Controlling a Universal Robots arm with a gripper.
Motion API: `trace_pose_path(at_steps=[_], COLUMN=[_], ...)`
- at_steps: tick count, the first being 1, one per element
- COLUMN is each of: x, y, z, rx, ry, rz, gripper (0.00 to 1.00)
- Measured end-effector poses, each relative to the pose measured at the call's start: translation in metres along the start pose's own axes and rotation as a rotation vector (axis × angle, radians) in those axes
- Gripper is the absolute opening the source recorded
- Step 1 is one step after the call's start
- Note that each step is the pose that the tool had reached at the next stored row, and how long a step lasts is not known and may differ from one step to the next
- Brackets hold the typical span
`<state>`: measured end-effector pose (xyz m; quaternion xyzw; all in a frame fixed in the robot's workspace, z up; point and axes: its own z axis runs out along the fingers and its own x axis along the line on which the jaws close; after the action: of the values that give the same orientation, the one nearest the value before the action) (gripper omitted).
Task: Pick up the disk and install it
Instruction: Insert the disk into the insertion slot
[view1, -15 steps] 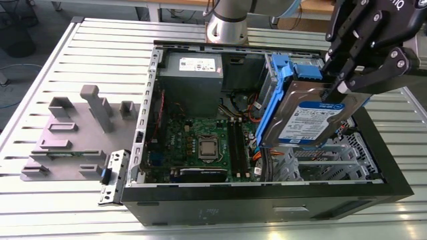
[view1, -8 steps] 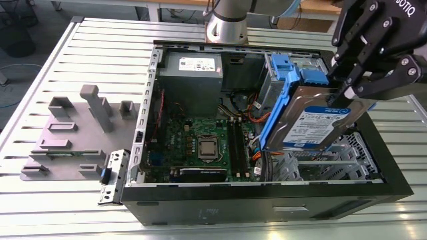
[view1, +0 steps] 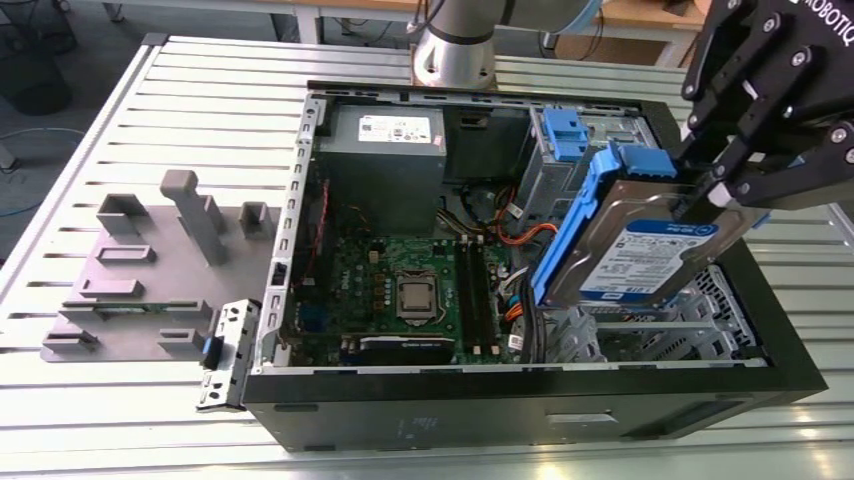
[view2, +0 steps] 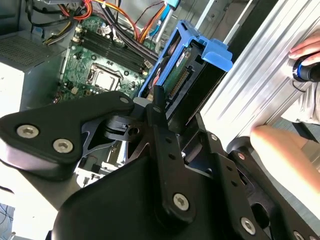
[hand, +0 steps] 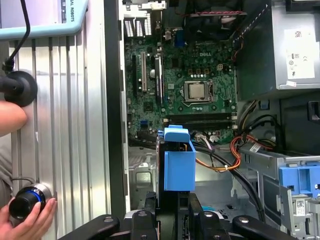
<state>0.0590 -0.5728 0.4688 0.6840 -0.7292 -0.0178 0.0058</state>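
Blue-railed, the disk (view1: 638, 248) hangs tilted over the open computer case (view1: 534, 400), pinched between the fingers of our gripper (view1: 711, 188). We judge the carry underway; seating calls for squaring it to the drive bay (view1: 647, 335).

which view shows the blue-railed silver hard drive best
Exterior view: the silver hard drive shows its labelled face, held by the black gripper over the open case. Both wrist views show its edge and blue tab.

The claw (view2: 176, 114) grips the disk (view2: 192, 60) by its sides, blue end tab pointing away, over a green motherboard (view2: 95, 60). A person's hand (view2: 282, 147) lies on the ribbed bench (view2: 260, 65).
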Motion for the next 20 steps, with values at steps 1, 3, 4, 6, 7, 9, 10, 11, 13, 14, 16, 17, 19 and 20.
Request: trace_pose_path(at_steps=[1,3,4,6,7,9,10,11,13,14,16,17,19,20], x=[0.0001,0.0003,0.0004,0.0003,0.0002,0.0,-0.0002,-0.0003,-0.0006,-0.0007,-0.0009,-0.001,-0.0013,-0.0014], y=[-0.0016,-0.005,-0.0068,-0.0107,-0.0127,-0.017,-0.0193,-0.0214,-0.0258,-0.0278,-0.0314,-0.0332,-0.0372,-0.039], z=[0.0002,0.0005,0.0006,0.001,0.0012,0.0015,0.0017,0.0019,0.0023,0.0026,0.0032,0.0035,0.0042,0.0047], rx=[0.0,0.0,0.0,0.0,0.0,0.0,0.0,0.0,0.0,0.0,0.0,0.0,-0.0001,-0.0001], ry=[0.0,-0.0001,0.0,-0.0001,-0.0001,-0.0001,-0.0001,-0.0001,-0.0001,-0.0001,-0.0001,0.0001,0.0003,0.0002], rz=[0.0,0.0,0.0,0.0,0.0,0.0,0.0,0.0,0.0,-0.001,-0.002,-0.003,-0.006,-0.008], gripper=[0.35,0.35,0.35,0.35,0.35,0.35,0.35,0.35,0.35,0.35,0.35,0.35,0.35,0.35])
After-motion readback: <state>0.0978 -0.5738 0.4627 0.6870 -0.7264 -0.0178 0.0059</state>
